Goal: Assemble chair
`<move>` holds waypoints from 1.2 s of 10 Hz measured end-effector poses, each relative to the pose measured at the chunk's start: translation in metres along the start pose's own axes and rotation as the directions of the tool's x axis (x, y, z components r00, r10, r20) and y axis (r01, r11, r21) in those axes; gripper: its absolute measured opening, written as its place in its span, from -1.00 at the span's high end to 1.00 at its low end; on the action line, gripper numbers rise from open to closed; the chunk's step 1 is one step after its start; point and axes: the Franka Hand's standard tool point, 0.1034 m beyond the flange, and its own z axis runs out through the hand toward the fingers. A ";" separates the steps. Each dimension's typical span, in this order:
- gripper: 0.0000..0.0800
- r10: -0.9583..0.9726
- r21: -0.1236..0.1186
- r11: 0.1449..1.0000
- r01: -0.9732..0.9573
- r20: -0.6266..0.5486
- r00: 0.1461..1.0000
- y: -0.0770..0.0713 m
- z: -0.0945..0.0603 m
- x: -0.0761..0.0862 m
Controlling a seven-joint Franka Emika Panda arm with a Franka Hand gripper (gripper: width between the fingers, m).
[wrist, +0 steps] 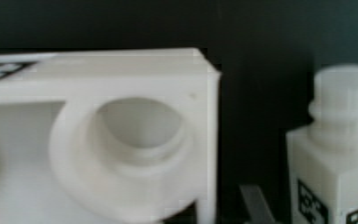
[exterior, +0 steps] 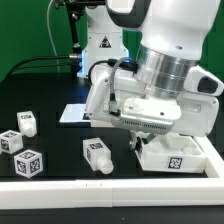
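Chair block (exterior: 176, 157), the large white one with a tag on its face, sits at the exterior view's right, close to the white border rail (exterior: 110, 186). The gripper (exterior: 138, 138) hangs low just beside it. I can't see the fingertips in either view, but the jaws are together, and I can't make out anything between them. The wrist view shows the block's round socket (wrist: 137, 130) and a pegged piece (wrist: 336, 150) lying on its side just beside the block, apart from it. Three small cube legs (exterior: 27, 123) lie well away at the exterior view's left. My read is that the next job is to push the big block up against the border rail. For the pegged piece after that, I'd spread the jaws before coming down, take the piece by its square body below the peg, and turn it upright. I'd centre it over the socket before pressing. The glossy plastic looks slippery, so I'd go slowly and watch that the big block doesn't skid.
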 end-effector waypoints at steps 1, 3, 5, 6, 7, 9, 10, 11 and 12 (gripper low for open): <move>0.93 0.019 0.008 1.000 -0.019 -0.007 1.000 -0.001 0.000 -0.009; 0.91 0.086 0.041 0.996 -0.085 -0.036 0.996 0.001 0.002 -0.020; 0.91 0.087 0.034 0.996 -0.086 -0.023 0.996 -0.001 0.000 -0.023; 0.91 0.087 0.034 0.996 -0.086 -0.023 0.996 -0.001 -0.001 -0.023; 0.91 0.087 0.038 0.996 -0.086 -0.028 0.996 0.000 0.000 -0.025; 0.91 0.114 0.055 0.992 -0.112 -0.033 0.993 -0.001 -0.001 -0.041; 0.91 0.120 0.059 0.991 -0.118 -0.036 0.992 -0.002 -0.002 -0.044; 0.91 0.127 0.067 0.990 -0.124 -0.046 0.991 -0.001 -0.002 -0.045; 0.91 0.132 0.078 0.989 -0.128 -0.057 0.990 -0.002 -0.003 -0.044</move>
